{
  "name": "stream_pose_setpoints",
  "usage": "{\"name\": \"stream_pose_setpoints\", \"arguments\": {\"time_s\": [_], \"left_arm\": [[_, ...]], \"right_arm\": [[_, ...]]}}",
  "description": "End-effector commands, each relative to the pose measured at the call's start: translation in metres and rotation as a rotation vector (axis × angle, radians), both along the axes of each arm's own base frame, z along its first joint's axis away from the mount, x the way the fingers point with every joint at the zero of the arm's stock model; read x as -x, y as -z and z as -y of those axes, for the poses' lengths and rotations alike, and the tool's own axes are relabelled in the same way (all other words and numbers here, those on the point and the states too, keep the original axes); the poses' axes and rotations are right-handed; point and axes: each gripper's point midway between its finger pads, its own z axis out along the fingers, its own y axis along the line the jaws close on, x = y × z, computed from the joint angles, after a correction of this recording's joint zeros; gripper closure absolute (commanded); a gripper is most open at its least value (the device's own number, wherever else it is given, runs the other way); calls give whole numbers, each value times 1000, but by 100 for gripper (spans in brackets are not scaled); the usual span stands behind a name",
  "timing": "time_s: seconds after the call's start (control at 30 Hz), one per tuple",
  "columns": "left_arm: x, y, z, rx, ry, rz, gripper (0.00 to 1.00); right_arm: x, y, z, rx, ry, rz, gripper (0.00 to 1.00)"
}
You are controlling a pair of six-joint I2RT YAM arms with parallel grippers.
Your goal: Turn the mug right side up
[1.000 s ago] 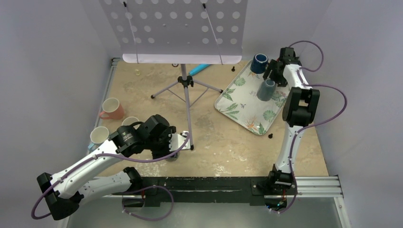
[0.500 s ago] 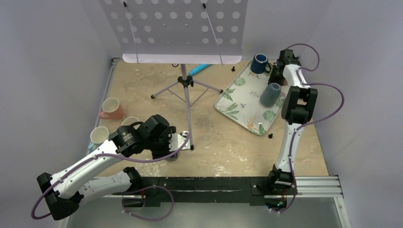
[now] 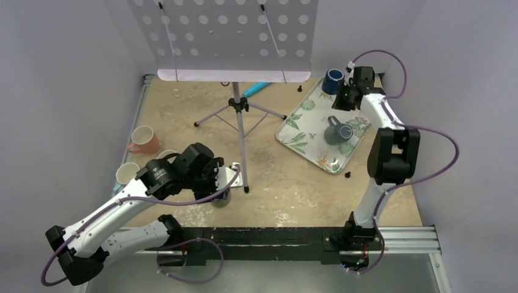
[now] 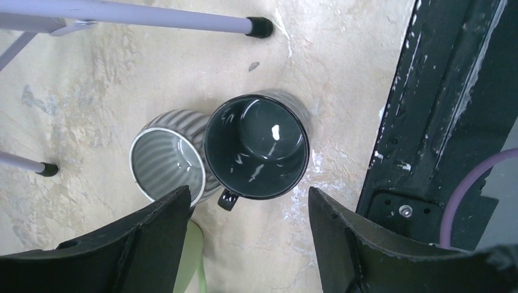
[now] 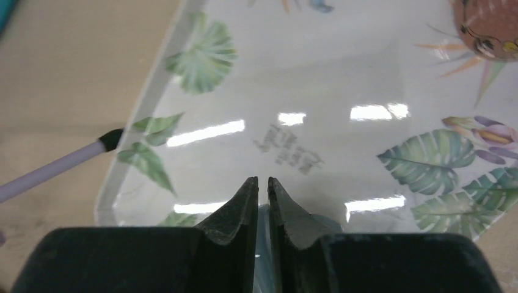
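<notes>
Right gripper (image 5: 261, 181) has its fingers pressed almost together, with just a thin slit between them. It hangs over the leaf-print tray (image 5: 293, 79), right by the blue-grey mug (image 3: 338, 131). Low in that slit the wrist view shows a sliver of the same blue-grey. Honestly can't tell if the mug wall is actually caught in there or just sits behind the fingers.

The mug is on the right half of the tray, a bit nearer than the dark blue mug (image 3: 333, 80) at the tray's far corner. From the top camera its base seems to face up, with a pale ring showing and the handle poking out far-left. It isn't upright, though just how it rests is hard to call.

Handling-wise it's probably glazed ceramic: rigid, hefty for two skinny fingers, slick, and likely to chip if it's knocked. Best hold is likely pinching the wall at the rim, one finger inside and one outside, away from the handle. The tray is glossy too, so a nudge could send the mug skating.

Left gripper (image 4: 245, 201) is spread wide above a black mug (image 4: 255, 148) and a striped grey mug (image 4: 168, 160), way off at near-left.
</notes>
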Motion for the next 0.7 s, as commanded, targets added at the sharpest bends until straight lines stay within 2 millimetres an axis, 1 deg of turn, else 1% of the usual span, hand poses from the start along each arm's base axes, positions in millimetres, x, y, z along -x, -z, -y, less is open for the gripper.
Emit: {"name": "stream_pose_setpoints", "arguments": {"time_s": [0.0, 0.07, 0.1, 0.13, 0.2, 0.23, 0.27, 0.3, 0.33, 0.4, 0.43, 0.47, 0.5, 0.57, 0.6, 0.67], "left_arm": [[-9, -42, 13, 177, -59, 7, 24], [-14, -54, 15, 232, -93, -14, 23], [-17, -57, 17, 244, -108, -29, 23], [-19, -59, 18, 249, -117, -39, 23], [-22, -57, 19, 239, -126, -53, 23], [-23, -56, 20, 238, -126, -62, 23], [-22, -55, 21, 239, -126, -73, 23], [-20, -55, 22, 241, -120, -83, 23], [-18, -54, 23, 245, -111, -89, 23], [-17, -53, 23, 246, -103, -87, 23], [-17, -52, 22, 246, -101, -79, 23], [-17, -52, 21, 244, -95, -73, 23], [-16, -52, 20, 244, -89, -66, 23], [-14, -53, 18, 250, -78, -52, 23], [-13, -54, 18, 253, -73, -47, 23], [-11, -54, 17, 256, -63, -40, 23]], "right_arm": [[-7, -74, -41, -71, -119, 318, 100], [2, -75, -47, -84, -131, 347, 100], [4, -75, -47, -79, -129, 358, 100], [5, -73, -46, -69, -123, 363, 100], [3, -66, -37, -29, -94, 339, 100], [2, -61, -35, -6, -105, 315, 100], [2, -60, -34, 11, -120, 304, 100], [3, -61, -33, 31, -140, 298, 89], [5, -63, -44, 50, -192, 300, 74], [10, -69, -60, 123, -306, 313, 48], [15, -70, -72, 167, -396, 326, 41], [21, -71, -85, 209, -503, 345, 38], [30, -69, -96, 254, -613, 369, 36], [51, -57, -115, 336, -865, 412, 35], [60, -50, -117, 377, -950, 420, 35], [64, -42, -113, 443, -1003, 404, 35]]}}
